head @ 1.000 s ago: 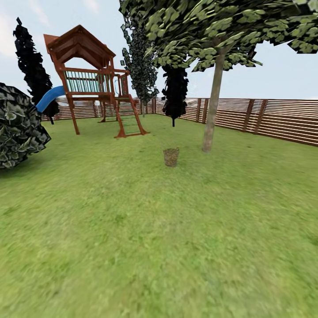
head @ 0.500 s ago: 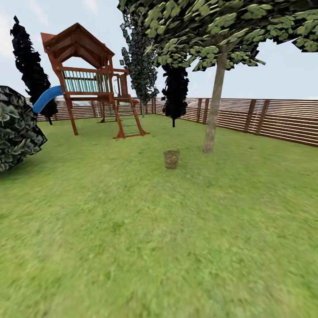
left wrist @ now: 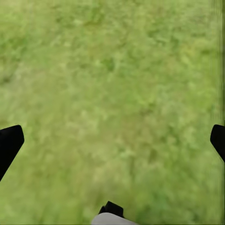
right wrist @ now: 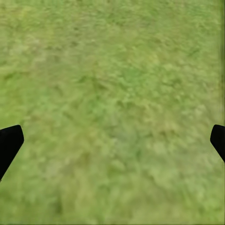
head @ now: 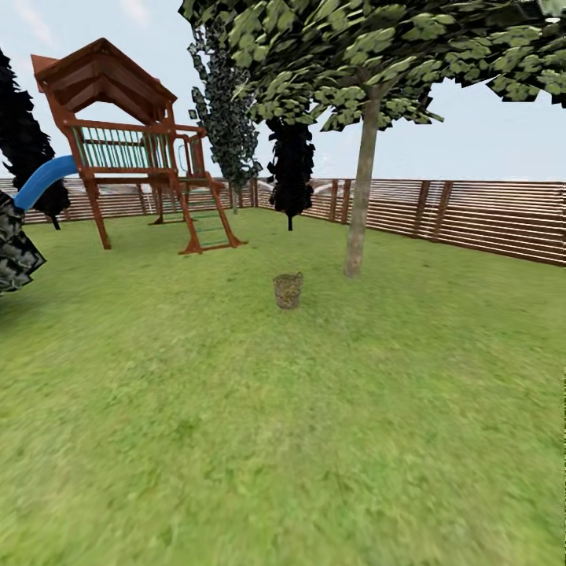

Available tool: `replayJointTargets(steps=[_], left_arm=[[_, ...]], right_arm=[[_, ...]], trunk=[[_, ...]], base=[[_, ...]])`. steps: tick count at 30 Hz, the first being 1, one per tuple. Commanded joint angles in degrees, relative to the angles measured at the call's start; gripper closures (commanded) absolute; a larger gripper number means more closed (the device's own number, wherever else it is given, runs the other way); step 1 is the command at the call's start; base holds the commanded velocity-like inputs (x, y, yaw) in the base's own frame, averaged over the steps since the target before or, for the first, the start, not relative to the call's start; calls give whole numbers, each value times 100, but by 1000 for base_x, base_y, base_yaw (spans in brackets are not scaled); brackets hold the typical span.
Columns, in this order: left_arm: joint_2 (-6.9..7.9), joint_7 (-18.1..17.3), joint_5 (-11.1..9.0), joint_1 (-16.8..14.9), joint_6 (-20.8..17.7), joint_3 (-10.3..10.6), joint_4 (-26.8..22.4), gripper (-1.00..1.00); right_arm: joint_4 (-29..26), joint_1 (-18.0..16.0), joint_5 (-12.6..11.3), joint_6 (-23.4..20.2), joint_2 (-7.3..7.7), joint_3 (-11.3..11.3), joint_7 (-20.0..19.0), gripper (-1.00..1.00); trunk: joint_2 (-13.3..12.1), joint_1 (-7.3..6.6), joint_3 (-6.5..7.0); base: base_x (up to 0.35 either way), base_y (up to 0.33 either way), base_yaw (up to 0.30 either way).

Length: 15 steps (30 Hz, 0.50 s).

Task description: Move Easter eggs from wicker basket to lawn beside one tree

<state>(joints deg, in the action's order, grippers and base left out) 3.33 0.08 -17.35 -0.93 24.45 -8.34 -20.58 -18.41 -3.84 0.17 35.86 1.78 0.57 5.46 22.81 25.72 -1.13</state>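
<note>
The wicker basket point(head: 288, 290) stands on the lawn point(head: 236, 440) out ahead, well off from the robot, with the pale-trunked tree point(head: 360, 189) just beyond it to the right. The eggs can't be made out at this range. Both wrist cameras look down on grass: the left gripper point(left wrist: 112, 140) and right gripper point(right wrist: 112, 140) each have their fingers spread wide, holding nothing. I'd say the job now is simply driving up: keep the basket centred, stop just short, and avoid clipping it.
</note>
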Motion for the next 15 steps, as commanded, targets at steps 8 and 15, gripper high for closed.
replayJointTargets(steps=[8,15], left_arm=[[7,1,-33,-3,16,4,1,-100],[9,1,-40,-3,16,0,1,-100]], right_arm=[[5,-5,1,17,-11,4,2,-100],[5,-7,-5,17,-11,4,7,-100]], trunk=[[10,7,4],[10,7,4]], base=[[342,0,-85],[342,27,-3]])
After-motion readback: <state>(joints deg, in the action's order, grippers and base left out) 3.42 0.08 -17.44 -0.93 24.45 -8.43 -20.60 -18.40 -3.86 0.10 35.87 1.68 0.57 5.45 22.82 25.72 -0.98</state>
